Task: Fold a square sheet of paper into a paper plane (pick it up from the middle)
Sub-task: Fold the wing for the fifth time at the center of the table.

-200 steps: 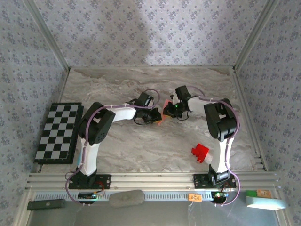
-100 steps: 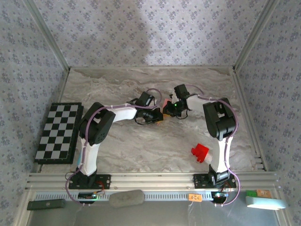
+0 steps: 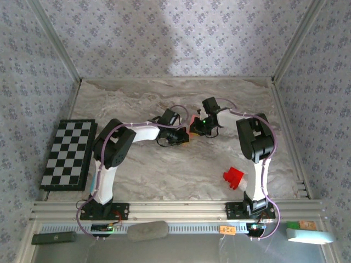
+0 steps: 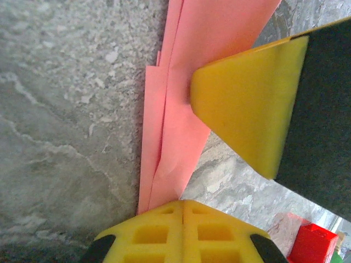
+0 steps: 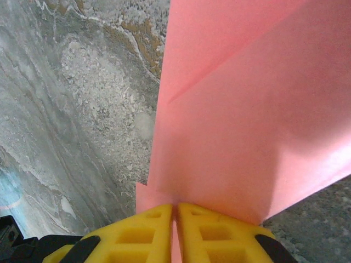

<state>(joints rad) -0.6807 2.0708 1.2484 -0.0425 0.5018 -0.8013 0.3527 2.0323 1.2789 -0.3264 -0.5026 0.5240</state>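
Pink and folded into a few layers, the sheet of paper (image 3: 192, 127) is found near the middle of the marble surface (image 3: 137, 104), a touch toward 1 o'clock of centre, with both grippers crowded right onto it. From above only a small patch can be seen, so its direction can't really be told there.

On the left wrist camera the sheet of paper (image 4: 181, 109) is seen as a long narrow strip. Its long axis runs from about 12-1 o'clock down to 6-7 o'clock, where it tapers into the left gripper (image 4: 184, 211). That gripper's fingers are pressed together and the paper looks pinched at their tips. A yellow finger of the other arm is laid against the strip from 3 o'clock.

The right gripper (image 5: 175, 211) is slightly open, with a pink sliver between its fingers; a diagonal crease is visible in the paper fanning out above it.

A red block (image 3: 234, 177) is parked well apart at 4 o'clock.
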